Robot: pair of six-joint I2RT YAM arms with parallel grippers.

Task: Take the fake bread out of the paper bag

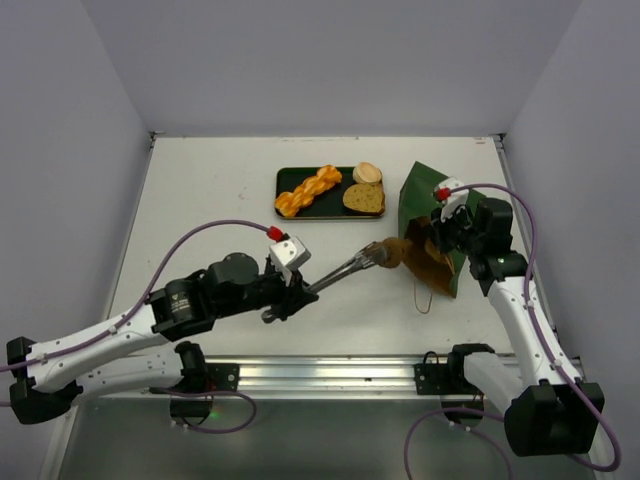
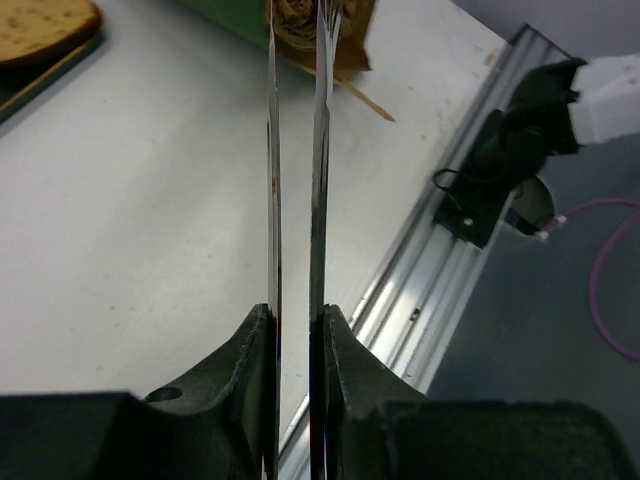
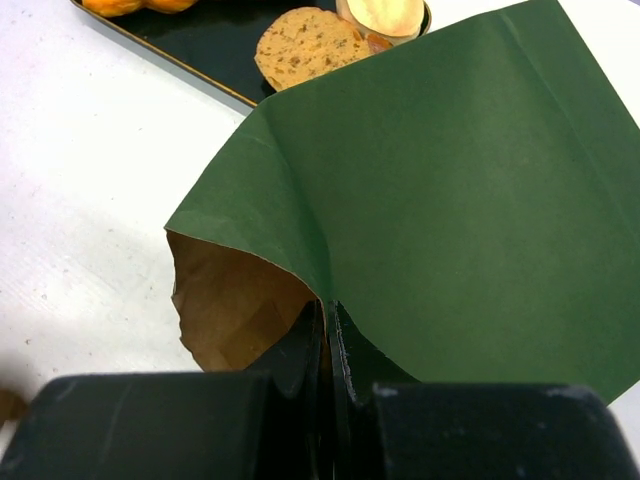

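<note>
Three breads (image 1: 312, 189) in tray (image 1: 296, 177); bag's (image 1: 420, 191) contents unclear.

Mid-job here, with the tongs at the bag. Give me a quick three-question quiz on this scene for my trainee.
1. True or false: the dark green paper bag stands on the flat dark green tray.
2. The left end effector is shut on: A) metal tongs; B) a sponge; C) nothing.
3. Fill in: the right end effector pinches the bag's ____.

Key: 1 false; 2 A; 3 edge.
</note>
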